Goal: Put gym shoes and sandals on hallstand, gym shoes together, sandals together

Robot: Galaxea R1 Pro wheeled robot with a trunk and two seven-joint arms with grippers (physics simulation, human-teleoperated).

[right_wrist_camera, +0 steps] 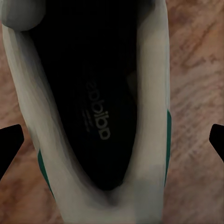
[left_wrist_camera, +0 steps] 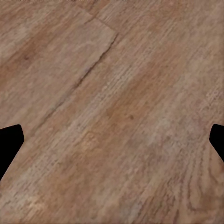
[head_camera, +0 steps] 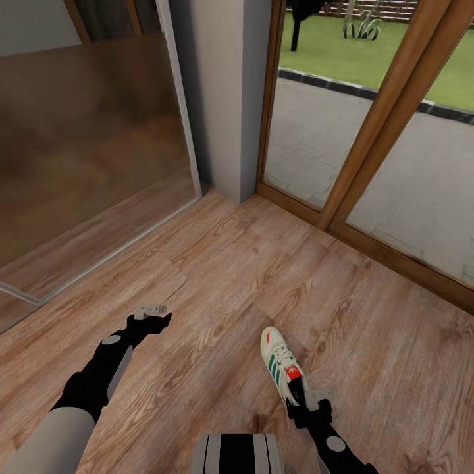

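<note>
On the corridor floor (head_camera: 217,263), beside a glass panel (head_camera: 85,164), the left gripper (head_camera: 157,317) is hovering wide open and empty. Rightward, one gym shoe (head_camera: 282,363) is lying before the patio door (head_camera: 368,158), the right gripper (head_camera: 304,403) straddling its heel, spread, not clamping.

Wood floor (head_camera: 217,276), glass door (head_camera: 395,164) w/ lawn.

The head view looks forward and down over the corridor floor (head_camera: 217,276) toward glass doors (head_camera: 368,131). The left wrist view faces bare planks closely. The right wrist view looks straight into the gym shoe (right_wrist_camera: 93,116), which the head view shares (head_camera: 283,365).
</note>
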